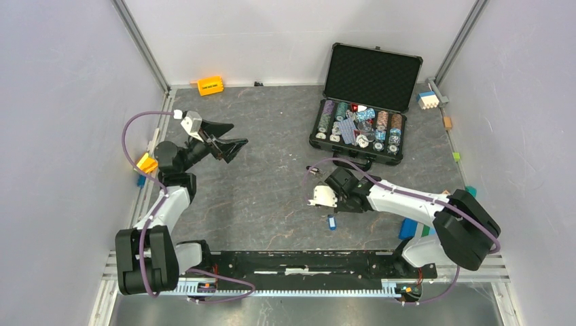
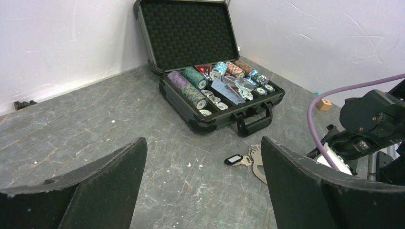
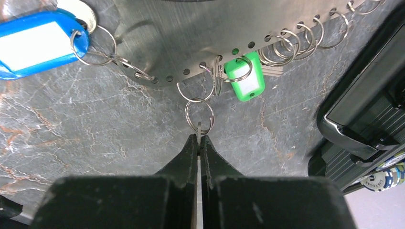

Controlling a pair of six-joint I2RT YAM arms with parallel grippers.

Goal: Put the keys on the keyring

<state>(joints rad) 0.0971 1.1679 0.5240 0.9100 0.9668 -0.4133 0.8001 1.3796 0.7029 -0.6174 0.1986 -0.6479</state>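
Plain white walls (image 1: pixel 285 34) enclose an evenly lit grey marbled tabletop (image 1: pixel 272 204).

Looking down the right gripper (image 3: pixel 198 139), its two dark fingers are pressing together and pinching a thin key on a small split ring (image 3: pixel 199 117). That ring is linking to a second ring, which is passing through a hole in the curved, perforated rim of the silver keyring (image 3: pixel 191 33) lying on the grey marbled tabletop (image 3: pixel 95 124). Just to the right, a green tag (image 3: pixel 245 80) is hanging from the same rim. A blue tag (image 3: pixel 36 40) is lying far left. A black case (image 3: pixel 363 105) is sitting at right, with a poker chip (image 3: pixel 384 180) showing beside it.
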